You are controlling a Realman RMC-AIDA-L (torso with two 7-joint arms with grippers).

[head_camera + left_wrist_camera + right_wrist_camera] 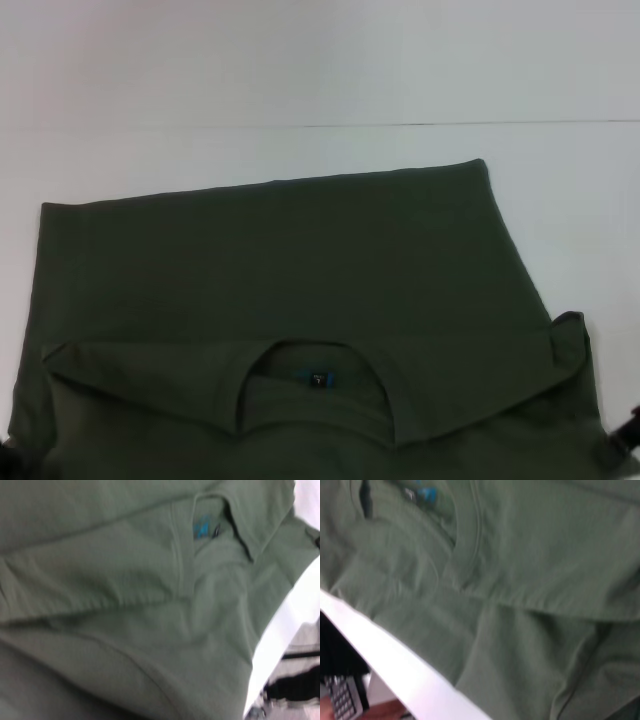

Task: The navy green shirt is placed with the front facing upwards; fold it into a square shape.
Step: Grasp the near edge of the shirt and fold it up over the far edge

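The navy green shirt (pixel 290 260) lies spread on the white table, dark olive with a straight far edge. Its ribbed collar (pixel 315 385) with a small dark and blue neck label (pixel 317 379) lies toward me, and the collar end forms a folded flap across the near part. The chest lettering is hidden. A dark part of my left gripper (pixel 8 452) shows at the shirt's near left corner, and part of my right gripper (pixel 625 432) at the near right corner. The left wrist view shows the shirt (pixel 125 605) and label (pixel 202 527) close up, as does the right wrist view (pixel 530 580).
The white table (pixel 320 140) runs beyond the shirt to a far edge line. The table edge shows in the left wrist view (pixel 295 600) and the right wrist view (pixel 385 650), with dark equipment (pixel 342 695) below it.
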